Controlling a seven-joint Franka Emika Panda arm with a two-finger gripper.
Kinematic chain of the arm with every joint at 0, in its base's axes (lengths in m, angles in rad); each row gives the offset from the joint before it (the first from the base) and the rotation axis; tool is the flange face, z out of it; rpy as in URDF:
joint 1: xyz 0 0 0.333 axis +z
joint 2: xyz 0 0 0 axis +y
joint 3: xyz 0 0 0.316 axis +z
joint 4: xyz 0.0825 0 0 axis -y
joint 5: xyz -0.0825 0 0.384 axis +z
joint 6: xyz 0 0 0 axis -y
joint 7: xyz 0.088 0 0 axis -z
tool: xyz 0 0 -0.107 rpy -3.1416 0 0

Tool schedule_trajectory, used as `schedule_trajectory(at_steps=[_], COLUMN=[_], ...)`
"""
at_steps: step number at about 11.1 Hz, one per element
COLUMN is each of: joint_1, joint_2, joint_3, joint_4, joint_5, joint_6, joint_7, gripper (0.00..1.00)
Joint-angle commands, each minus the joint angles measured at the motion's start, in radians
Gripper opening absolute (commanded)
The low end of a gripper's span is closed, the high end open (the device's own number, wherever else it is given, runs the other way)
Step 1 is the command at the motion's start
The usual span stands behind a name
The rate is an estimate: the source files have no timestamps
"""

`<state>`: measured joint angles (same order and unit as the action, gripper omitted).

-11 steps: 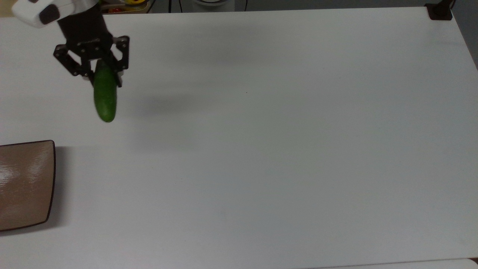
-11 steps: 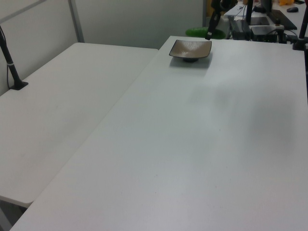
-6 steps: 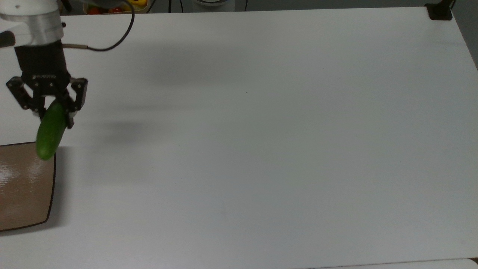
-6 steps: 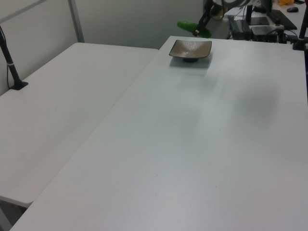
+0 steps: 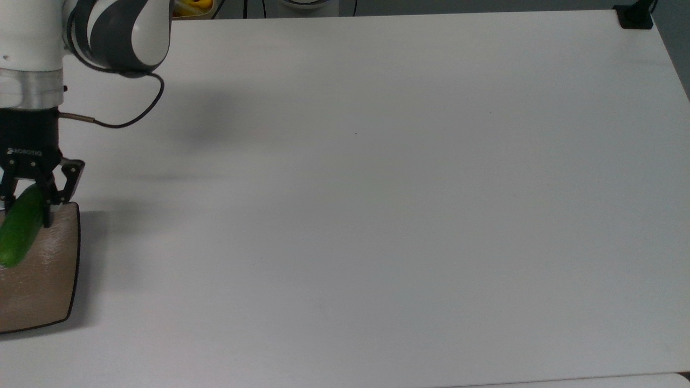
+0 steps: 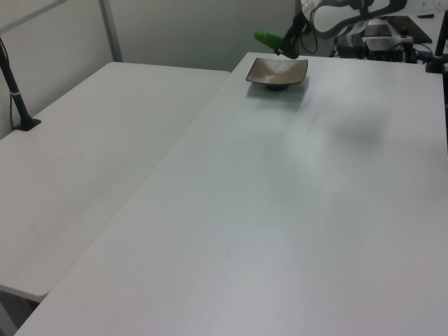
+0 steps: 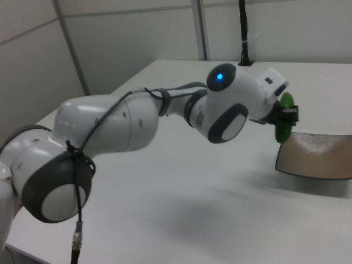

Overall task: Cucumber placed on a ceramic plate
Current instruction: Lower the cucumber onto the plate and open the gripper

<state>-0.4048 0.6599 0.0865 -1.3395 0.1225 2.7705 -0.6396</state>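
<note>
A white table (image 5: 377,215) carries the scene, its surface plain and matte. A square tan-brown ceramic plate (image 5: 43,285) with a thin dark rim rests directly on it, at the edge on the top view's left. In the left view the plate (image 6: 276,72) sits near the table's far corner.

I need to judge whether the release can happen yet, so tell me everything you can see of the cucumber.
The cucumber is small, smooth and dark green, with rounded ends and a slight curve. The gripper is shut nearer its lower end, so it is tilted, its free end higher. In the top view it overlaps the ceramic plate near the plate's far corner. In the left view it is held in the air above the plate's far edge, not touching it. Only the fingers touch it.
</note>
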Motion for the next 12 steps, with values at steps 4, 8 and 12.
schedule_trajectory(at_steps=[4, 8, 12], joint_1=[0.007, 0.006, 0.008], joint_2=[0.222, 0.271, 0.271], joint_3=[-0.06, -0.06, -0.06], joint_4=[0.152, 0.183, 0.181], joint_5=[-0.026, -0.027, -0.027], joint_6=[0.189, 0.189, 0.19], joint_7=[-0.072, -0.072, -0.072], gripper=[0.07, 0.26, 0.71])
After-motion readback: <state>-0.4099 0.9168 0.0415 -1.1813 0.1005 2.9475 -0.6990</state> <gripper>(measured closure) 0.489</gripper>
